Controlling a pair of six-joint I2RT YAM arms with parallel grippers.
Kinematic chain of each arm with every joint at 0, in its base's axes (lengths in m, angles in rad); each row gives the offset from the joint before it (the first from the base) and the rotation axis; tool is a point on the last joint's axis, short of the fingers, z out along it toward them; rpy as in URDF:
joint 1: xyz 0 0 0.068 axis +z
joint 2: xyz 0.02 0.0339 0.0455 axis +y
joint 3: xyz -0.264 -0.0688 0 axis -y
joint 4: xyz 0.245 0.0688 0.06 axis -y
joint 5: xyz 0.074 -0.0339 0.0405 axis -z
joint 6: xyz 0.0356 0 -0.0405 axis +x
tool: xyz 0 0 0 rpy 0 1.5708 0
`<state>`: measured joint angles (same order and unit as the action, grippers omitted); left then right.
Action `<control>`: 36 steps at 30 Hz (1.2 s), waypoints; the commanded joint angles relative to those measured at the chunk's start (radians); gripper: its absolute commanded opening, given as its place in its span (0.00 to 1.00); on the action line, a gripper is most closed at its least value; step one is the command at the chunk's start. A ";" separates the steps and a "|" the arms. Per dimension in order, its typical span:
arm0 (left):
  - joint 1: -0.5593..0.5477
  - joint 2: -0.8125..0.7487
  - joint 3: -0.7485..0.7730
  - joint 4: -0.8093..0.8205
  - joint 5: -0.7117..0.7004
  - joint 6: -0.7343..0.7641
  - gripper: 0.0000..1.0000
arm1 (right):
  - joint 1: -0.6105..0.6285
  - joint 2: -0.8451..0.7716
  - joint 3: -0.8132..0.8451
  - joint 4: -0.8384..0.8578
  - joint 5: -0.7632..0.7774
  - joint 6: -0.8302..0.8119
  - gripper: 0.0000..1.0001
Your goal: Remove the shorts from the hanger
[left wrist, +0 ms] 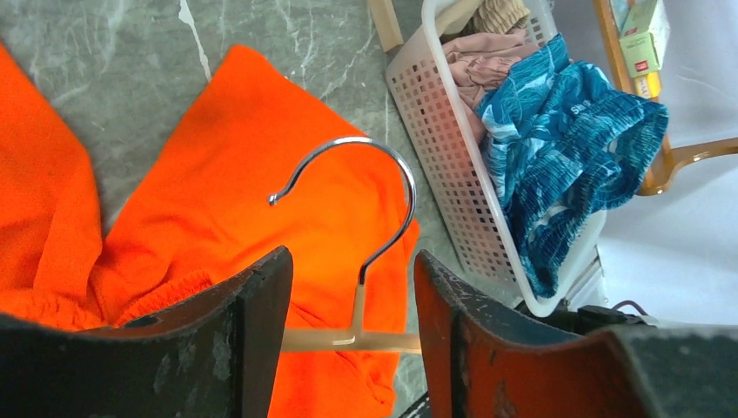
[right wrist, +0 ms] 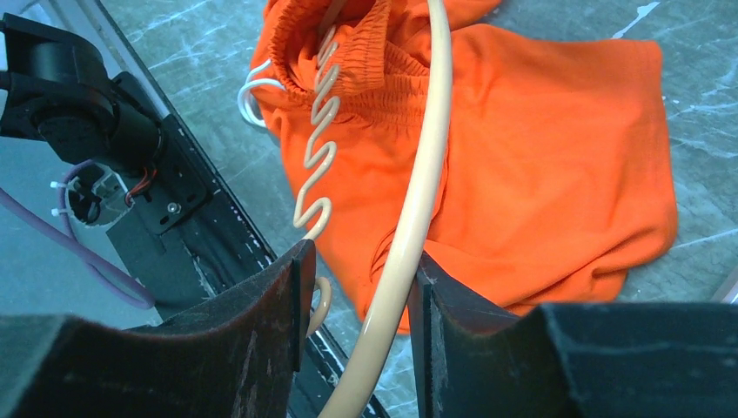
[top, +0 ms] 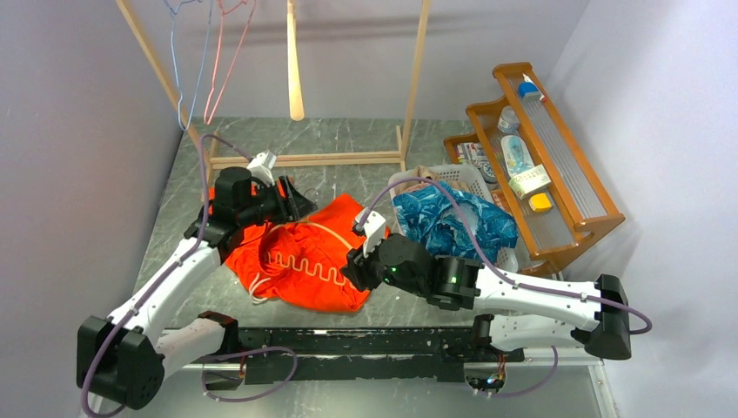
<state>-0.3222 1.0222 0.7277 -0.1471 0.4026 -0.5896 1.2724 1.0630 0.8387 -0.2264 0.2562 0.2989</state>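
Now orange shorts (top: 335, 218) lie mid counter (top: 348, 144), waistband twd near edge, hanger (right wrist: 418, 174) inside waistband. L gripper (left wrist: 352, 287) released, fingers astride hanger neck. R gripper (right wrist: 361, 287) released, around hanger arm. Blue shorts (top: 452, 222) in basket (left wrist: 435, 131) by right edge.

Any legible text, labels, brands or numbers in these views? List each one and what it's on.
No text can be read in any view.
Green-and-white box on the wooden rack: carries a red patch of print, too blurred to read.
Other small items on that rack: too small to read any label.
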 commanded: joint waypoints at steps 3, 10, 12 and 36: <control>-0.046 0.068 0.068 0.039 0.016 0.103 0.53 | -0.007 0.009 -0.033 0.011 -0.026 0.002 0.00; -0.057 0.068 0.063 -0.001 0.124 0.191 0.40 | -0.013 0.021 -0.032 0.021 -0.027 0.011 0.00; -0.058 0.067 0.063 -0.023 0.125 0.208 0.31 | -0.015 0.025 -0.028 0.021 -0.031 0.009 0.00; -0.072 -0.137 0.106 -0.102 -0.073 0.258 0.07 | -0.257 0.085 0.196 -0.228 -0.531 0.026 0.77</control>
<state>-0.3828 0.9081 0.8116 -0.2478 0.3775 -0.3645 1.0195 1.1202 0.9463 -0.3538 -0.1612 0.3428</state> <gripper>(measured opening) 0.078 0.751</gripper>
